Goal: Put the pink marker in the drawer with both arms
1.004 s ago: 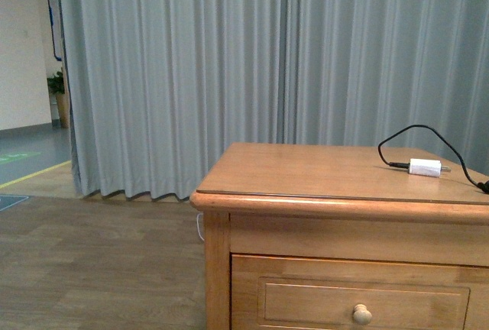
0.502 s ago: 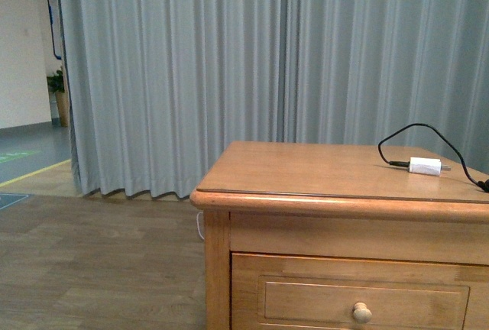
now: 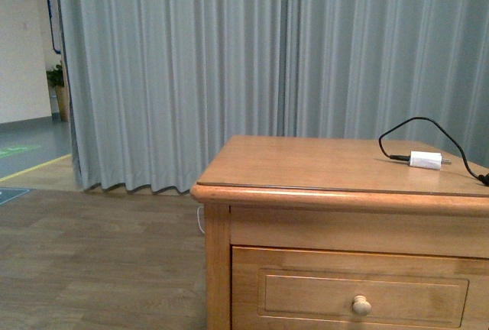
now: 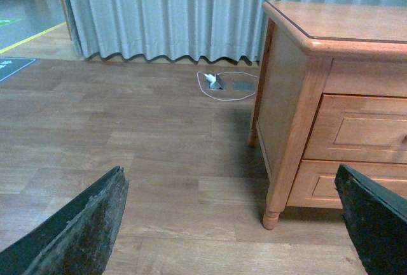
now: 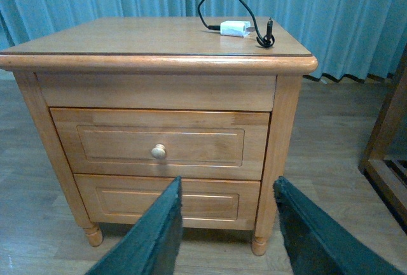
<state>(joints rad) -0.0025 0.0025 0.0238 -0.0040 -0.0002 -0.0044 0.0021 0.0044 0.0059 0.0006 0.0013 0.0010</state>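
Wooden nightstand [image 5: 159, 36] on plank floor [image 4: 159, 135] before grey curtains [image 3: 229, 63]; both end effectors [image 4: 229, 224] [image 5: 226, 230] spread open, empty.

Front view: drifting slightly, whole scene sliding up in frame.
Cabinet [image 3: 344, 200]: top front edge now sitting higher in frame than before; front left corner about where it was.
Drawer [image 3: 359, 288]: more of its front panel is showing; knob [image 3: 361, 305] is riding higher.
Charger plug [image 3: 425, 160]: sitting a touch higher in frame, same spot on the cabinet top.
Curtain [image 3: 229, 70]: hem at left is rising in frame, more floor [image 3: 92, 261] showing below.
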